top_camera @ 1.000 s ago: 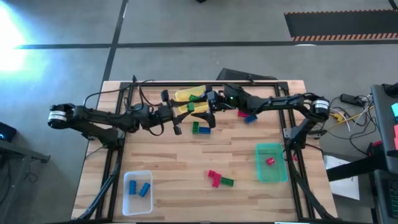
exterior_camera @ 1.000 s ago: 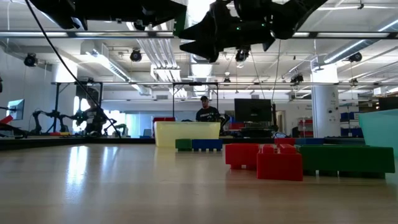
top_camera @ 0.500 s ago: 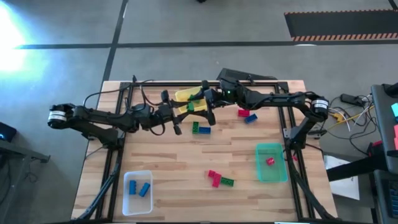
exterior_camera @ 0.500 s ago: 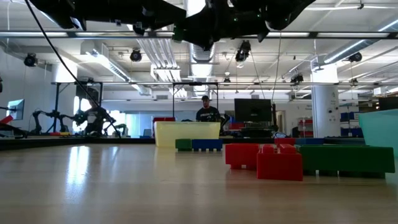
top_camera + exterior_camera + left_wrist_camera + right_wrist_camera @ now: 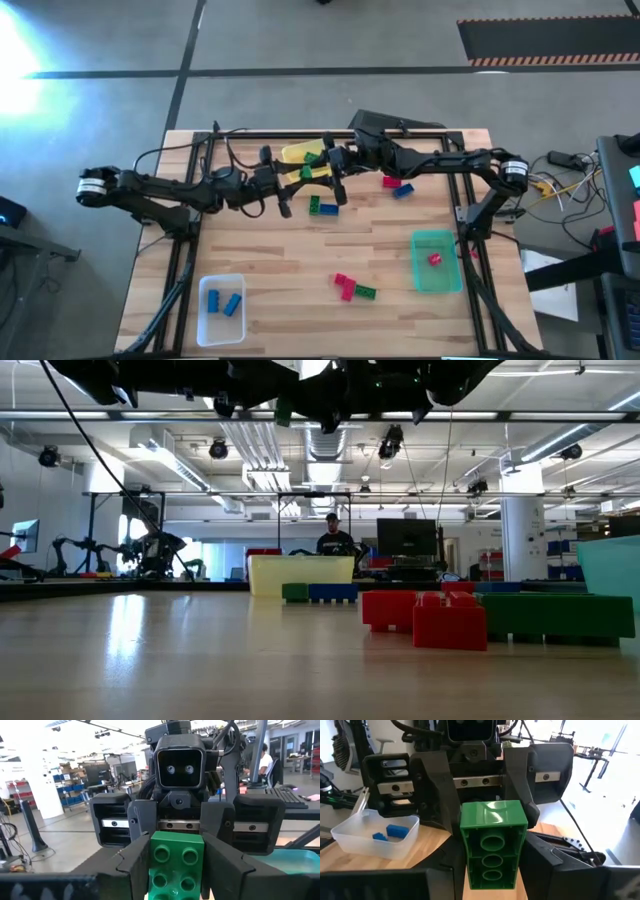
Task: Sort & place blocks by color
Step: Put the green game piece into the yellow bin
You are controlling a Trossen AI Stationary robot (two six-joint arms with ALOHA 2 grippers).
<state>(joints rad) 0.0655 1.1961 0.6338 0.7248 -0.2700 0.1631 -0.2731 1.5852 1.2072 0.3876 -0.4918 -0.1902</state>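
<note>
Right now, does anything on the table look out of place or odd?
Yes: a red block sits in the green bin. Also, both grippers meet over the yellow bin on one green block.

I can make out no writing, label, brand, number or sign anywhere around me. The blocks and bins on my table are plain, with nothing printed on them. Whatever is posted in the room behind the table is too small and blurred for me to read.
</note>
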